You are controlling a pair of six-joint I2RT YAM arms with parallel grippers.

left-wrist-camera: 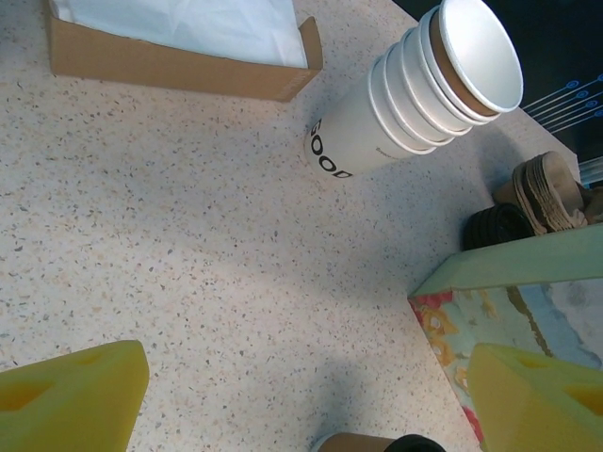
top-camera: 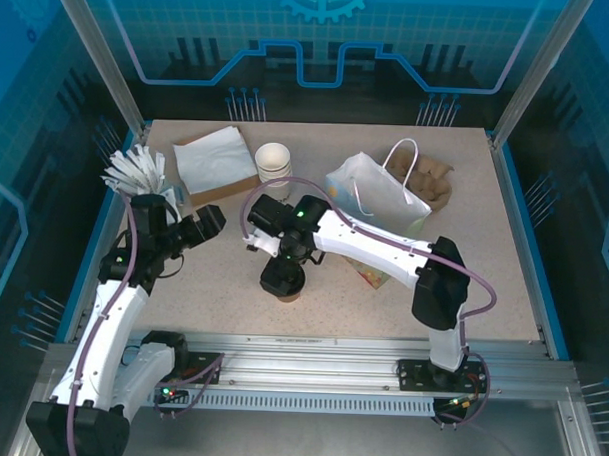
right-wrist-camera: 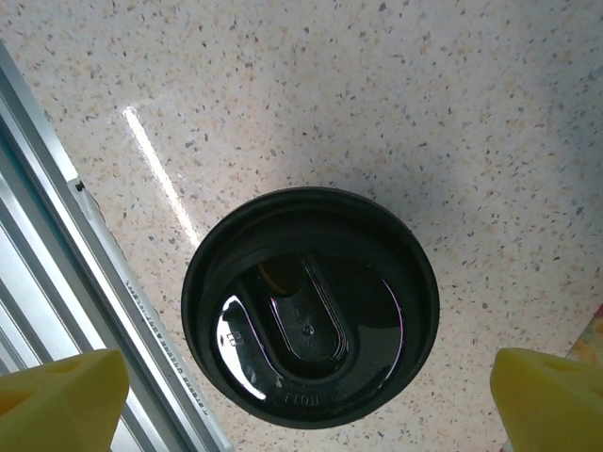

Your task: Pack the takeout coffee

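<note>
takeout coffee (right-wrist-camera: 311, 311): round glossy black plastic lid, brown paper body, upright on speckled tabletop (right-wrist-camera: 452, 113), near-middle, beside ribbed metal rail (right-wrist-camera: 57, 235) | right gripper (right-wrist-camera: 303, 400): above lid, yellow pads (right-wrist-camera: 546, 395) spread wide either side, grasping nothing | left gripper (left-wrist-camera: 301, 395): released, empty, over bare tabletop near stacked white paper cups (left-wrist-camera: 424, 85)

Inspected site: robot lab cell. Aluminium frame posts (top-camera: 93, 56), blue printed panels (top-camera: 321, 48) enclosed my speckled table (top-camera: 222, 305); my arm bases (top-camera: 447, 376) sat bolted on slotted rail (top-camera: 310, 350).
</note>
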